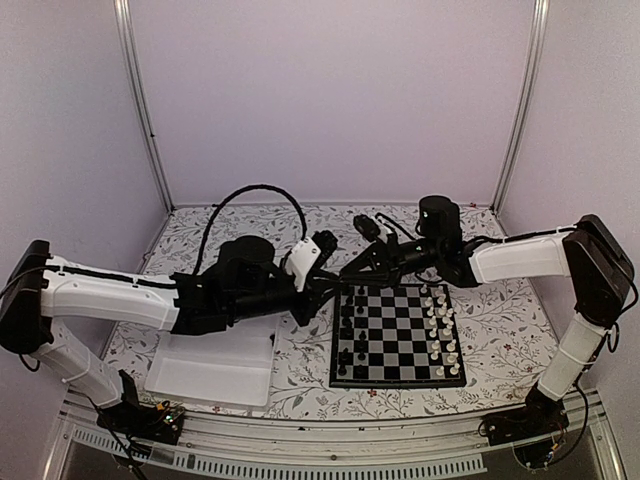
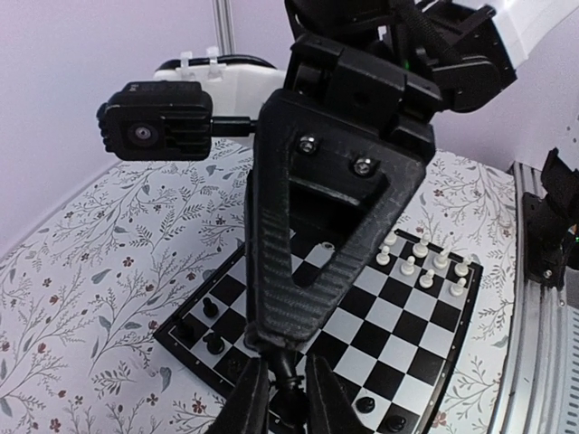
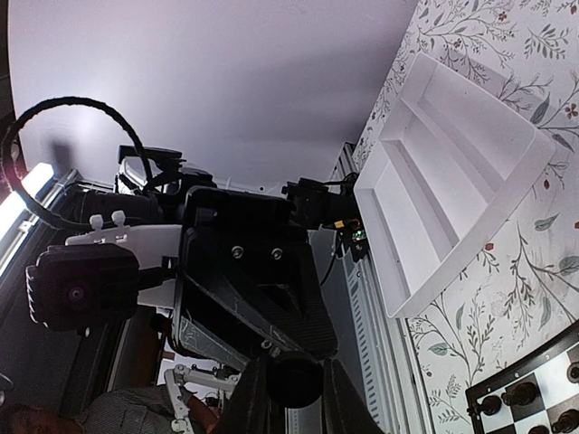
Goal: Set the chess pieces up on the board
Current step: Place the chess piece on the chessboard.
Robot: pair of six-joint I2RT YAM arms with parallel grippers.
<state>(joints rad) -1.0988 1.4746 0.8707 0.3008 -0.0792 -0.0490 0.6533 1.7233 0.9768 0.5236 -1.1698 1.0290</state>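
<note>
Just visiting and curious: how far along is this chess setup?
Done: white pieces stand in two files along the right side of the board, and several black pieces stand along its left. In hand: the right jaws pinch what looks like one black piece by the far left corner, left jaws alongside. Left: black's side shows gaps.

A small black-and-white chequered board [image 1: 400,345] with a thin black border lies flat on the floral desk [image 1: 500,320]. Tiny black pieces [image 1: 346,332] stand upright along its left edge. One more black piece [image 3: 294,384] sits gripped in the right end effector [image 3: 291,371].
</note>
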